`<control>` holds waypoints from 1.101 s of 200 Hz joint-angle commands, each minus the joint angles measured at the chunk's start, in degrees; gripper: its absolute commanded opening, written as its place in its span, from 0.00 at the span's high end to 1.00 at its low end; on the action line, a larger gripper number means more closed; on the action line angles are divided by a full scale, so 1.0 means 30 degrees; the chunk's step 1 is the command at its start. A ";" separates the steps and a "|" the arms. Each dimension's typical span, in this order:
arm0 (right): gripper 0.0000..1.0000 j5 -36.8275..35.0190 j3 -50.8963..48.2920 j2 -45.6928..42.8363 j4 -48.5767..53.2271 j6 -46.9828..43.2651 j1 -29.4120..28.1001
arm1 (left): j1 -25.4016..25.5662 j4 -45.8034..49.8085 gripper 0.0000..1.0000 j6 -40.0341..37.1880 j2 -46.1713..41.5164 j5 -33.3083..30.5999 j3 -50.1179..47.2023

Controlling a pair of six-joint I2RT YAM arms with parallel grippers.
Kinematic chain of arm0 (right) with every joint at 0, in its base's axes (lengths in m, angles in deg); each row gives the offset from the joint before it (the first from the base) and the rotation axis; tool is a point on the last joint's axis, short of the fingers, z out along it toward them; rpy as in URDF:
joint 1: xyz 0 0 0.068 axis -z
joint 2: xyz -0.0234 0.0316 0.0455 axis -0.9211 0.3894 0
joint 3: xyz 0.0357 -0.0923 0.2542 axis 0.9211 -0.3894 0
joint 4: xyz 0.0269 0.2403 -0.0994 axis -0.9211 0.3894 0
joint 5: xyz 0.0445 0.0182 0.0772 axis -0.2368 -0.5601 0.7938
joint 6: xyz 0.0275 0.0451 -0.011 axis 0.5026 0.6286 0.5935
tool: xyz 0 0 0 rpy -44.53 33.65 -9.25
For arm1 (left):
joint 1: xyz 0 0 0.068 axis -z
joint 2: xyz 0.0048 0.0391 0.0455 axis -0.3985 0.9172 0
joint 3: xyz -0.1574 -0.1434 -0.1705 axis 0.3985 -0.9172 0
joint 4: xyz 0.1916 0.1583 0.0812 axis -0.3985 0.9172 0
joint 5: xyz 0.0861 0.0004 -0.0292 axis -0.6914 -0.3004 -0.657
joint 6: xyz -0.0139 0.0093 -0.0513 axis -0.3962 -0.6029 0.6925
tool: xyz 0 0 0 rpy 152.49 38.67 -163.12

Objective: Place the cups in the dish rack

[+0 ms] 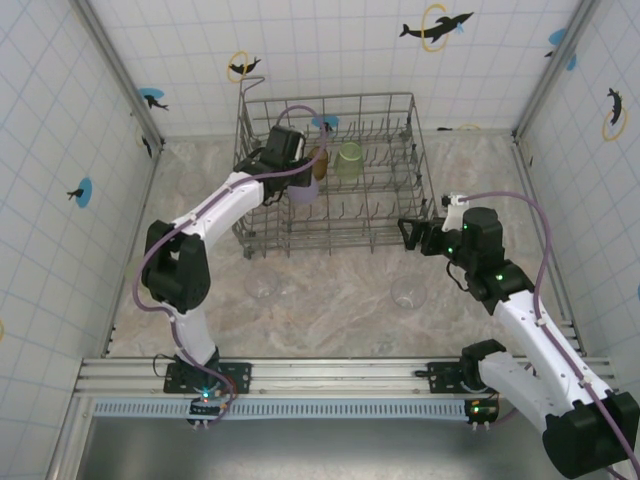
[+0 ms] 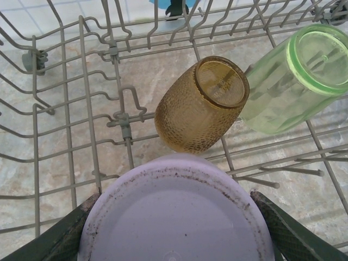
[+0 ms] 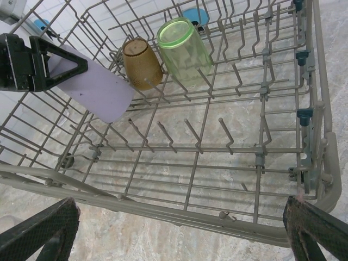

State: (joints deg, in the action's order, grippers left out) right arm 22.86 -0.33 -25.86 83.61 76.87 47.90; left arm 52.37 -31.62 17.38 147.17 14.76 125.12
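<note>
Top external view: the dish rack (image 1: 400, 232) sits at the far middle of the counter (image 1: 330, 310). The left arm reaches into the rack's left half, and the left claw (image 1: 300, 180) pinches the lilac cup (image 1: 305, 192) there. Just beyond it, inside the rack, an amber cup (image 1: 318, 160) and a green cup (image 1: 348, 160) lie side by side. The right claw (image 1: 405, 235) hovers just beside the rack's near right corner, its jaws spread and empty. A clear cup (image 1: 262, 285) stands on the counter in front of the rack's left end. A second clear cup (image 1: 408, 292) stands in front of its right end, near the right arm.

Left wrist view: the lilac cup (image 2: 174, 217) is clamped between the claw's two dark fingers (image 2: 60, 239), its flat base towards the camera. Past it the amber cup (image 2: 190, 117) leans bottom-up among the tines, and the green cup (image 2: 296, 79) is just to its right, close against it. The rack's wires (image 2: 70, 136) run over the marbled counter beneath.

Right wrist view: the rack (image 3: 321, 179) lies ahead of the right claw (image 3: 179, 215), whose fingertips stand wide apart at the lower corners. At the rack's far left the left claw (image 3: 32, 62) holds the lilac cup (image 3: 98, 89) tilted over the tines. Whether it touches them cannot be told. The amber cup (image 3: 141, 62) and green cup (image 3: 182, 49) lean together behind it.
</note>
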 commanded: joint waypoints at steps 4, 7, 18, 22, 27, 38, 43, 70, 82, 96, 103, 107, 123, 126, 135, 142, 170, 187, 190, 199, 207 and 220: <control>0.01 -0.0167 -0.0271 -0.0076 -0.0235 -0.0252 -0.0142 | 0.0169 -0.0699 1.00 -0.0378 0.0496 -0.0395 -0.0087; 0.01 -0.0176 -0.0240 -0.0060 -0.0209 -0.0256 -0.0140 | 0.0162 -0.0700 1.00 -0.0378 0.0572 -0.0404 -0.0087; 0.01 -0.0189 -0.0201 -0.0061 -0.0149 -0.0330 -0.0156 | 0.0180 -0.0691 1.00 -0.0317 0.0758 -0.0521 -0.0003; 0.01 -0.0223 -0.0167 -0.0083 -0.0128 -0.0342 -0.0147 | 0.0184 -0.0679 1.00 -0.0294 0.0799 -0.0523 0.0001; 0.01 -0.0247 -0.0145 -0.0058 -0.0115 -0.0366 -0.0163 | 0.0201 -0.0700 1.00 -0.0247 0.0876 -0.0563 0.0009; 0.01 -0.0333 -0.0080 -0.0057 -0.0063 -0.0401 -0.0166 | 0.0206 -0.0696 1.00 -0.0116 0.0953 -0.0594 0.0045; 0.01 -0.0451 -0.0050 -0.0072 -0.0040 -0.0399 -0.0170 | 0.0215 -0.0688 1.00 -0.0073 0.0990 -0.0626 0.0059; 0.01 -0.0550 0.0190 0.0046 0.0036 -0.0431 -0.0197 | 0.0274 -0.0658 0.97 0.0260 0.1265 -0.0827 0.0176; 0.01 -0.0498 0.0197 0.0056 -0.0028 -0.0399 -0.0250 | 0.0310 -0.0628 0.90 0.0318 0.1383 -0.0661 0.0235; 0.01 -0.0513 0.0094 0.0000 -0.0156 -0.0383 -0.0273 | 0.0322 -0.0522 0.85 0.0295 0.1473 -0.0532 0.0323; 0.01 -0.0518 0.0063 -0.0014 -0.0195 -0.0392 -0.0298 | 0.0333 -0.0495 0.81 0.0278 0.1474 -0.0555 0.0338; 0.01 -0.0520 0.0069 -0.0031 -0.0220 -0.0375 -0.0287 | 0.0342 -0.0477 0.75 0.0302 0.1480 -0.0560 0.0352; 0.01 -0.0523 0.0106 0.0007 -0.0266 -0.0314 -0.0291 | 0.0333 -0.0421 0.62 0.0416 0.1446 -0.0568 0.0353; 0.01 -0.0491 0.0141 0.0006 -0.0297 -0.0289 -0.0287 | 0.0333 -0.0416 0.61 0.0431 0.1445 -0.0529 0.0353; 0.01 -0.0324 0.0277 0.0102 -0.0366 -0.0275 -0.0304 | 0.0333 -0.0395 0.54 0.0478 0.1394 -0.0501 0.0378; 0.01 -0.0208 0.0371 0.0118 -0.0405 -0.0269 -0.0310 | 0.0333 -0.0389 0.44 0.0561 0.1359 -0.0517 0.0382; 0.01 -0.0186 0.0501 0.0148 -0.0425 -0.0271 -0.0376 | 0.0391 -0.0299 0.22 0.0755 0.0964 -0.0560 0.0470; 0.01 -0.0225 0.0344 0.0053 -0.0410 -0.0240 -0.0405 | 0.0389 -0.0341 0.12 0.0910 0.0630 -0.0482 0.0498; 0.01 -0.0227 0.0328 0.0033 -0.0450 -0.0244 -0.0404 | 0.0402 -0.0344 0.11 0.0947 0.0570 -0.0412 0.0499; 0.01 -0.0221 0.0218 0.0001 -0.0462 -0.0238 -0.0411 | 0.0381 -0.0304 0.09 0.1040 0.0397 -0.0129 0.0557; 0.01 -0.0220 0.0136 -0.0059 -0.0515 -0.0243 -0.0418 | 0.0373 -0.0323 0.07 0.1064 0.0252 0.0145 0.0613; 0.01 -0.0227 0.0036 -0.0085 -0.0567 -0.0187 -0.0404 | 0.0372 -0.0327 0.03 0.1767 -0.0004 0.0575 0.0673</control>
State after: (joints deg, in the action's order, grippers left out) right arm 21.90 -0.33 -25.62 83.59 76.15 46.88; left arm 53.13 -32.98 19.74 150.38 14.06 125.14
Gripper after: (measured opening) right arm 0.993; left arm 0.959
